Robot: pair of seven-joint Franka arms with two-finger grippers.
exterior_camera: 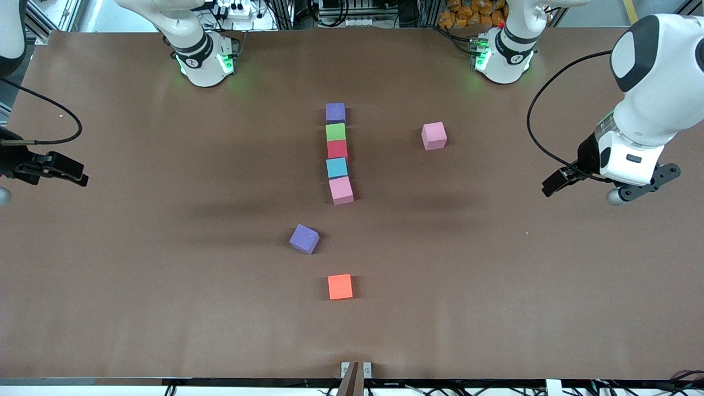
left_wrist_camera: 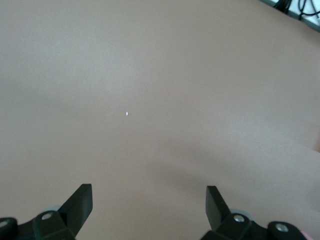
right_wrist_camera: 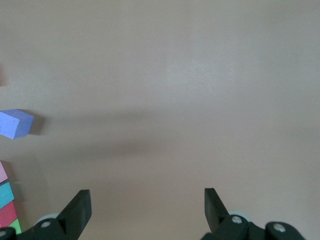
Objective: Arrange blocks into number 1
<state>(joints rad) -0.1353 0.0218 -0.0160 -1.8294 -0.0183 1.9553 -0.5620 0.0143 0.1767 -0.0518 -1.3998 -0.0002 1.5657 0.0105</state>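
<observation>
Number 1 built: five blocks (exterior_camera: pixel 337 154) lined up mid-surface (exterior_camera: pixel 165 308); stray pink block (exterior_camera: pixel 434 136), tilted purple block (exterior_camera: pixel 304 238) and orange block (exterior_camera: pixel 340 286) apart. Left end effector (left_wrist_camera: pixel 149 197) and right end effector (right_wrist_camera: pixel 147 200) wide, empty, hovering at surface ends. Next, probably drawing back.

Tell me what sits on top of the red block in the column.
Nothing sits on the red block; its top face is bare. The green block and light blue block only flank it on the table. Its underside is hidden.
</observation>
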